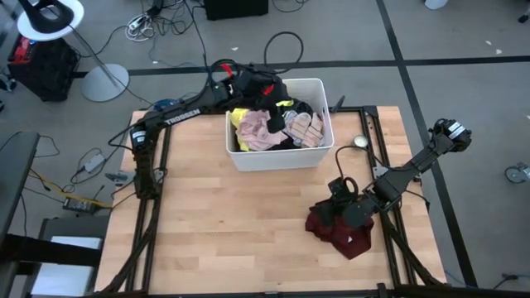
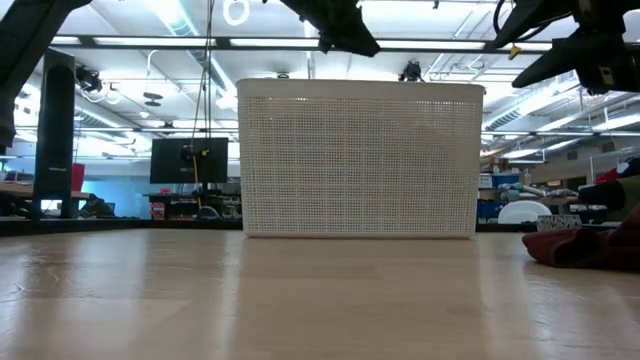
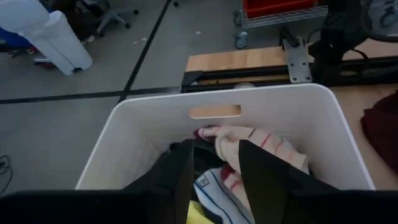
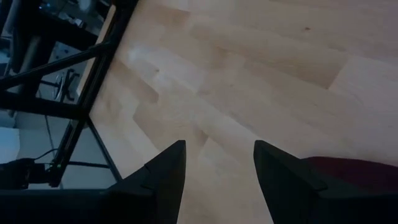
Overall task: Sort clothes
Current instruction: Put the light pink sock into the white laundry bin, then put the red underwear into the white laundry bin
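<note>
High view: arms at bin and maroon garment

Left gripper hangs above the white bin, fingers parted, nothing held. Beneath it lie pink, yellow and striped clothes. Right gripper, open and empty, hovers well above the table, a maroon garment below it.

A jumble of clothes fills the white bin at the back of the surface: a pale pink garment beside a striped pale piece, with yellow at the edge and dark fabric between them. A crumpled maroon garment lies in a heap on the surface, well apart from the bin, toward the front right.
</note>
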Tool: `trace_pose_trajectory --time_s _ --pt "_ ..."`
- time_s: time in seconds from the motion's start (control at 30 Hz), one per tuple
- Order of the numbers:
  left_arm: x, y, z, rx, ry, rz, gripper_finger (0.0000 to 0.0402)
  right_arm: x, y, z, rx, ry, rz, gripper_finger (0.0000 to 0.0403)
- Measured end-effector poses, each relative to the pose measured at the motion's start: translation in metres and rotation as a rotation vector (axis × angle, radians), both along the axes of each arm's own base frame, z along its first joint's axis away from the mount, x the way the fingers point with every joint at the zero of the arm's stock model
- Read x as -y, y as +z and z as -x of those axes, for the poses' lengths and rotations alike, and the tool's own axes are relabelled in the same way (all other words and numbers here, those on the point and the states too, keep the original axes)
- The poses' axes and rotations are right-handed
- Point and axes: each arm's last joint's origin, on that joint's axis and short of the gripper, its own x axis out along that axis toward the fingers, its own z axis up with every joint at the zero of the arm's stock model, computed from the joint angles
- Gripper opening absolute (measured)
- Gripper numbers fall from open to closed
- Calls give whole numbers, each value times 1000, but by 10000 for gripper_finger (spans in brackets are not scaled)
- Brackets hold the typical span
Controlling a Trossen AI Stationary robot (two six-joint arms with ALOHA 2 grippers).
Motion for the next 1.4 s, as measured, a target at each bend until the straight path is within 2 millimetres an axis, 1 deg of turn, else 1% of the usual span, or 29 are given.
trace_pose_trajectory --time_s 0.13,0.27,0.4,0.5,0.6,0.8,0.93,1.03,1.13,1.3,1.4 --pt "4 4 6 -12 8 16 137 0 0 0 -2 4 4 189" --pt "8 6 11 -10 74 133 137 -1 -1 0 -21 30 -17 189" --pt "13 8 21 -40 119 240 137 -3 -1 1 -51 79 -55 189" --pt "22 8 30 -100 47 321 137 -4 -2 2 -71 117 -80 184" --pt "35 9 35 -143 -41 386 137 -8 -2 4 -91 166 -95 176" --pt "73 19 47 -209 -117 409 137 -16 -3 9 -109 247 -99 157" --pt "101 22 49 -227 -134 419 137 -21 1 13 -118 294 -68 146" --pt "122 24 50 -237 -125 411 137 -22 7 16 -138 332 -24 136" --pt "144 22 49 -261 -146 405 137 -22 16 19 -179 365 31 124" --pt "182 19 51 -297 -216 431 137 -21 29 27 -285 403 125 103" --pt "201 20 52 -286 -197 413 137 -23 33 30 -369 424 186 88"
